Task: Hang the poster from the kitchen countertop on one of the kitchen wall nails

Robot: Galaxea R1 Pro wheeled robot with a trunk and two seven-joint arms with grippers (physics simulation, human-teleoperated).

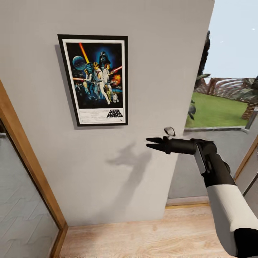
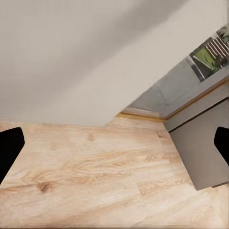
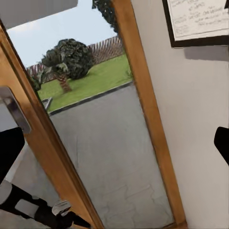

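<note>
The black-framed Star Wars poster (image 1: pixel 94 79) hangs flat and upright on the grey wall, its bottom corner (image 3: pixel 198 24) also visible in the right wrist view. My right gripper (image 1: pixel 153 142) floats below and to the right of the poster, apart from it, pointing left along the wall. Its dark fingers (image 3: pixel 9 148) sit far apart with nothing between them, so it is open. My left gripper (image 2: pixel 114 148) is open too, with its fingers (image 2: pixel 8 150) at the picture's sides over the wooden floor. The kitchen countertop is out of view.
A wood-framed glass door (image 1: pixel 28 168) stands left of the wall. To the right, an open doorway (image 1: pixel 218 104) looks onto a lawn and fence. Light wooden floor (image 1: pixel 143 236) runs below. A grey cabinet (image 2: pixel 200 143) is beside the left arm.
</note>
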